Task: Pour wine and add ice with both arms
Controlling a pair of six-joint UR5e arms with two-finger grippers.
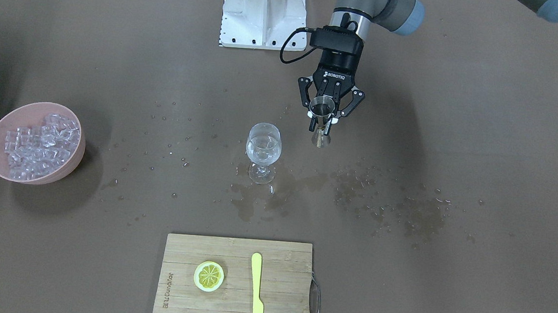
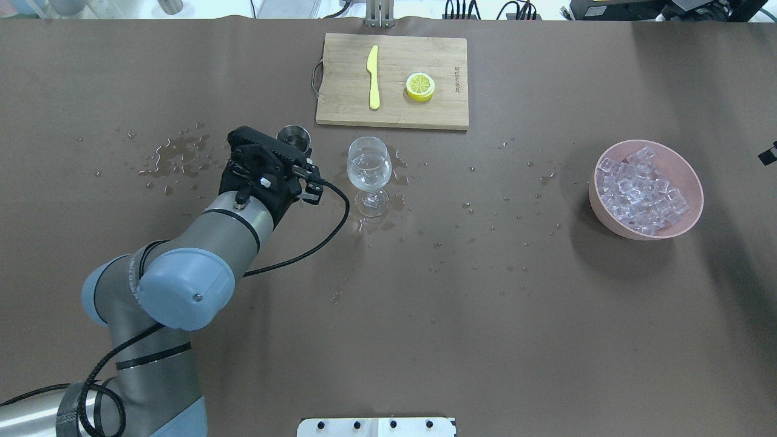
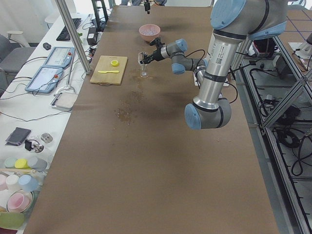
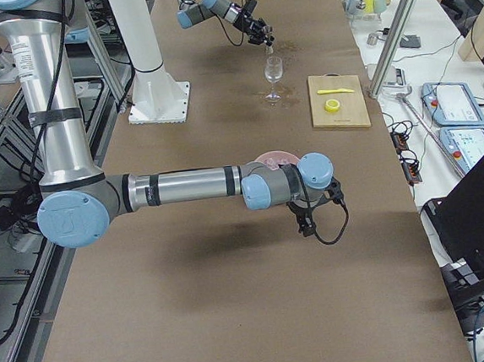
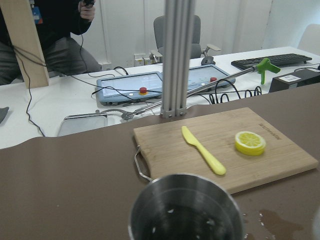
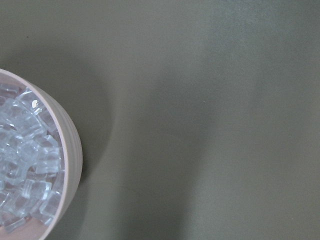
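Front view: wine glass [image 1: 263,145] at centre holds clear wine [image 1: 262,154], so the pour looks done. No cubes in it; ice [image 1: 39,142] sits in pink bowl [image 1: 73,164] at 9 o'clock. Left gripper [image 1: 322,115], at 1 o'clock of glass, pinches upright steel jigger [image 1: 322,105].

Left wrist: jigger near empty (few drops).

Right side view: right gripper [image 4: 307,222] hangs by bowl; cannot tell its spread.

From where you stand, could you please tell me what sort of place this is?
Probably a robotics lab, not a bar: a teach pendant and a keyboard sit on a side desk, and an aluminium frame post stands by the brown-covered table.
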